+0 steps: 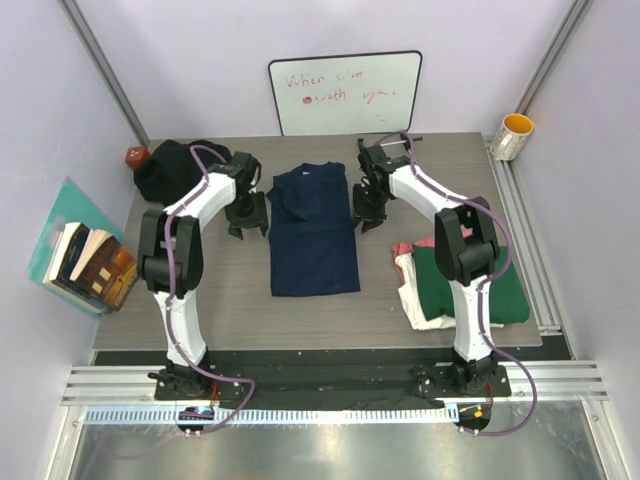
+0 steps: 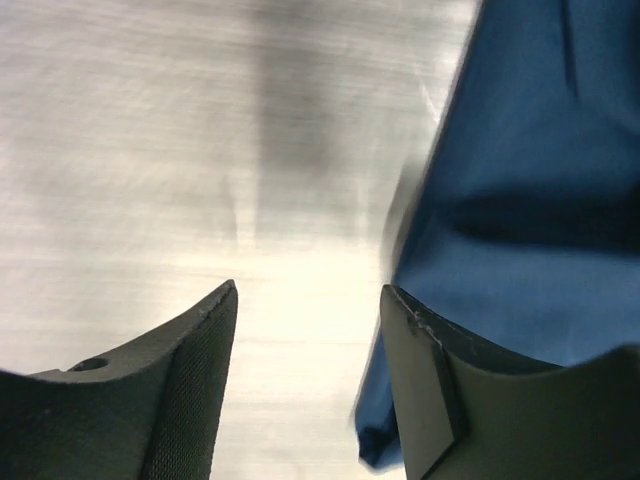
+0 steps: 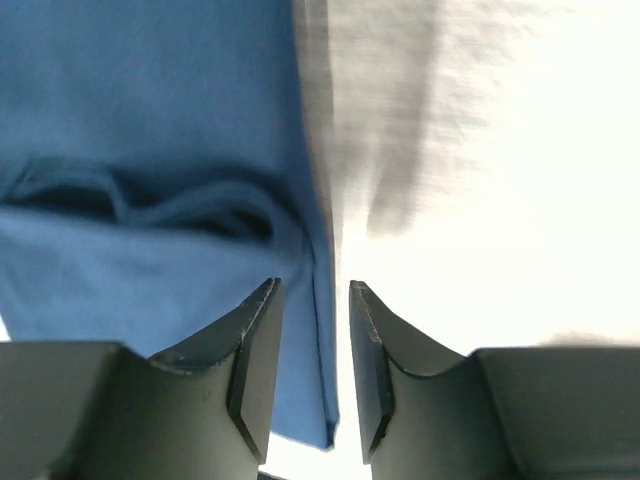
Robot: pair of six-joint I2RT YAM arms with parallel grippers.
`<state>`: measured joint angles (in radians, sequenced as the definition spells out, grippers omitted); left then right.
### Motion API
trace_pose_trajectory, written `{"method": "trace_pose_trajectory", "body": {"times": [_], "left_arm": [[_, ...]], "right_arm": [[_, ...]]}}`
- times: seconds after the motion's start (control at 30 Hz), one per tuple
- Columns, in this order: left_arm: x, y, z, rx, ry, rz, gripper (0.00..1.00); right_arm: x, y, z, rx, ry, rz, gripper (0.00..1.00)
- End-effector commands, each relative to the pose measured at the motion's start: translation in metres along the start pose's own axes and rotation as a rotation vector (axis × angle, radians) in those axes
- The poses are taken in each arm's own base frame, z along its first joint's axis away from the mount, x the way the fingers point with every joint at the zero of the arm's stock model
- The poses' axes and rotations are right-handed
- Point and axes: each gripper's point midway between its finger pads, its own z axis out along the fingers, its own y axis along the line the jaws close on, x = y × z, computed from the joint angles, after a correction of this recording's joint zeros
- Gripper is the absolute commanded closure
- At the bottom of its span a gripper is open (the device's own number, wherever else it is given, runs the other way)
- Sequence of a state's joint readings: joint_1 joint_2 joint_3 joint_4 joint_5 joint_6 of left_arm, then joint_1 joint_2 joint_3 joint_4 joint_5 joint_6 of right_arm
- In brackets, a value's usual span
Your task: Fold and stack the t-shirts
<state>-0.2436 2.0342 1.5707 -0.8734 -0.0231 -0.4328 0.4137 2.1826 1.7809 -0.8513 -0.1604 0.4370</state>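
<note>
Closest to me are the two dark fingers of the left gripper. They stand wide apart with only bare table between them, so it holds nothing. The edge of the navy blue shirt lies just beside one finger. On the other side, the right gripper has its fingers only a little way apart. The shirt's other edge runs right under that small gap. It does not look pinched, so I think this one is holding nothing too. The navy blue shirt lies flat in the middle of the table between the two grippers, with its collar at the far end. Its sides look tucked in, and the cloth near the collar is bumpy. Here is what could go wrong. The fingers are so close to the cloth that one could catch an edge as it moves off and pull the tuck open. The right one worries me most, since the edge sits under its gap. The bumpy part might also flop back out by itself. Further out on the right, the dark green shirt sits on the cream-white shirt, and the pile looks crooked. The right arm reaches over it and could knock it. The black shirt lies crumpled in the far left corner.
</note>
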Motion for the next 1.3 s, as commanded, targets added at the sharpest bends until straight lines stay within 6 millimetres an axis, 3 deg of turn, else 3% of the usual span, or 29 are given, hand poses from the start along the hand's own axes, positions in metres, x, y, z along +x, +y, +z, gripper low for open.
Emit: {"method": "trace_pose_trajectory", "body": {"times": [0.0, 0.03, 0.1, 0.13, 0.27, 0.37, 0.57, 0.7, 1.0, 1.27], "left_arm": [[0.007, -0.012, -0.054, 0.105, -0.08, -0.005, 0.39], [0.014, -0.015, -0.054, 0.133, -0.069, -0.014, 0.39], [0.035, -0.023, -0.05, 0.209, -0.04, -0.047, 0.39], [0.041, -0.025, -0.047, 0.233, -0.031, -0.057, 0.39], [0.072, -0.037, -0.038, 0.338, 0.03, -0.096, 0.39], [0.095, -0.03, -0.023, 0.318, 0.088, -0.117, 0.39], [0.107, -0.028, -0.013, 0.324, 0.105, -0.156, 0.39], [0.11, -0.033, -0.01, 0.357, 0.107, -0.17, 0.39], [0.125, -0.031, -0.001, 0.355, 0.139, -0.176, 0.39], [0.138, -0.047, 0.012, 0.37, 0.158, -0.156, 0.41]], "right_arm": [[-0.001, 0.012, -0.053, -0.087, -0.087, -0.077, 0.6], [0.017, 0.008, -0.044, -0.101, -0.037, -0.071, 0.6], [0.025, 0.014, -0.047, -0.159, -0.044, -0.087, 0.59], [0.042, 0.01, -0.039, -0.179, 0.0, -0.08, 0.56], [0.061, 0.009, -0.034, -0.227, 0.013, -0.096, 0.55], [0.076, 0.003, -0.024, -0.237, 0.038, -0.096, 0.55], [0.097, -0.005, -0.006, -0.271, 0.058, -0.09, 0.47], [0.114, -0.005, 0.003, -0.325, 0.09, -0.077, 0.47], [0.132, -0.007, 0.022, -0.343, 0.168, -0.018, 0.46], [0.158, -0.021, 0.036, -0.298, 0.239, 0.022, 0.46]]}}
